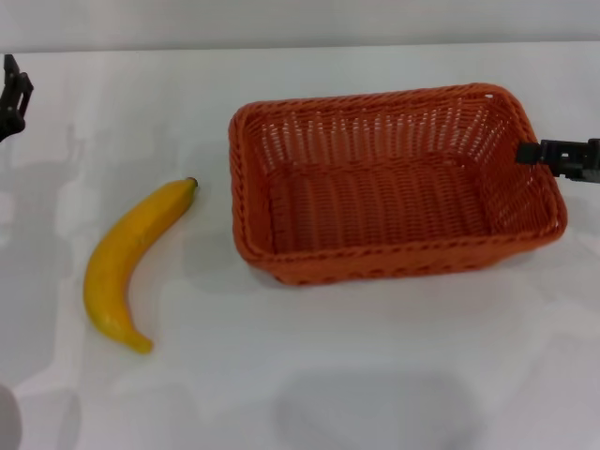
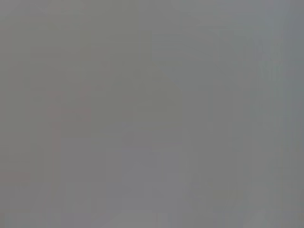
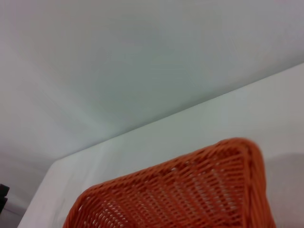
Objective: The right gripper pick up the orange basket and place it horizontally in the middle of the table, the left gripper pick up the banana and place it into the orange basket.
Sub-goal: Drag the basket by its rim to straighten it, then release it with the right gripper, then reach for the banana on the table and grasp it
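The right gripper (image 1: 544, 153) sits at the right end wall of the large woven orange basket (image 1: 394, 187), whose long axis already runs crosswise on the white table (image 1: 375, 375); I cannot tell whether its fingers grip. The curved yellow banana (image 1: 131, 267) lies left of the basket, nearer the left gripper (image 1: 11, 98) parked at the far-left edge, fingers unreadable.

Head view: camera set high, facing forward and down on the plain white tabletop (image 1: 328, 375); the large rectangular orange woven basket (image 1: 375, 202) lies right of centre, the table's far edge along the frame's upper margin. Right wrist view: close and low beside the same basket (image 3: 190, 194), its rim filling the lower frame, facing across the tabletop (image 3: 199, 128) to a pale wall. Left wrist view: uniform grey; nothing can be told.
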